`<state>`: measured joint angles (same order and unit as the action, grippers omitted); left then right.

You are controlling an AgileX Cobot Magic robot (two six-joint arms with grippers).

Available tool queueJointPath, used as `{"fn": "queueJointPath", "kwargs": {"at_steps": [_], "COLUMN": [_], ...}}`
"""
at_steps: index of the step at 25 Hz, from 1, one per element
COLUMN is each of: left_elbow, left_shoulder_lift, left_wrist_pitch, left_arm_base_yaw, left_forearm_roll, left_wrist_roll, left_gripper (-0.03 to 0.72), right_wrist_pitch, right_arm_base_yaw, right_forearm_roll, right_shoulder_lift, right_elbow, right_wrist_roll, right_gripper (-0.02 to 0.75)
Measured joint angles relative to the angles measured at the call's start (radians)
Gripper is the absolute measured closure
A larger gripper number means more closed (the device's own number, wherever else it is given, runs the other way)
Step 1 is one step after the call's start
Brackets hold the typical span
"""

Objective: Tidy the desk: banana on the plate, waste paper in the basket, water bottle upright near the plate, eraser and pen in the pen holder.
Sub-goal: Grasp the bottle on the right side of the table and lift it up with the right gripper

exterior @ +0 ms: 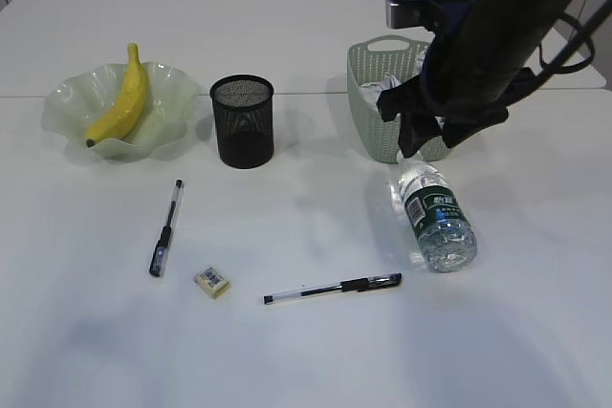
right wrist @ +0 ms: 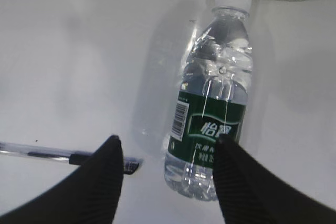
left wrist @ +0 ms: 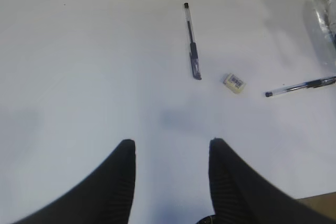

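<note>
Water bottle (exterior: 436, 217) lies on its side by the basket (exterior: 382, 93) | your right pincer (right wrist: 168, 156) gapes above it, empty | left pincer (left wrist: 170, 153) half-open, empty.

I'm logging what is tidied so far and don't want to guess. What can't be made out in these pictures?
- Basket contents: exterior view, the right arm covers most of the opening; something pale shows, unclear what.
- Pen holder inside: exterior view, dark mesh hides it.
- Eraser label: left wrist view, too small to read.
- Pen: right wrist view, cut off by the left edge.
- Water bottle base: right wrist view, partly behind a finger.
</note>
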<state>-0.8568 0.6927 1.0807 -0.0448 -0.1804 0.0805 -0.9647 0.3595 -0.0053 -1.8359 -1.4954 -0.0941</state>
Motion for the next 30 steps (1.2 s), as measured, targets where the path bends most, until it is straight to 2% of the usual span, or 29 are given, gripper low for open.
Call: {"fn": "queueJointPath", "kwargs": {"at_steps": [2, 6, 16, 22, 30], "left_elbow": [0.000, 0.000, 0.000, 0.000, 0.000], "left_shoulder_lift": [0.000, 0.000, 0.000, 0.000, 0.000], "left_wrist_pitch": [0.000, 0.000, -0.019, -0.058, -0.071], "left_arm_base_yaw": [0.000, 0.000, 0.000, 0.000, 0.000], "left_forearm_roll": [0.000, 0.000, 0.015, 0.015, 0.017], "left_wrist_roll": [0.000, 0.000, 0.000, 0.000, 0.000], "left_gripper": [0.360, 0.360, 0.367, 0.369, 0.370], "right_wrist_pitch": [-0.018, -0.041, -0.042, -0.081, -0.156], "right_arm_base_yaw": [0.000, -0.010, -0.093, -0.092, -0.092], "right_forearm_roll": [-0.002, -0.003, -0.004, -0.004, 0.021], "right_shoulder_lift": [-0.057, -0.145, -0.198, -0.206, -0.206], "right_elbow": [-0.050, -0.109, -0.117, -0.119, -0.119], "right_wrist_roll": [-0.004, -0.008, -0.025, -0.021, -0.004], "right_gripper": [0.286, 0.269, 0.265, 0.194, 0.181]}}
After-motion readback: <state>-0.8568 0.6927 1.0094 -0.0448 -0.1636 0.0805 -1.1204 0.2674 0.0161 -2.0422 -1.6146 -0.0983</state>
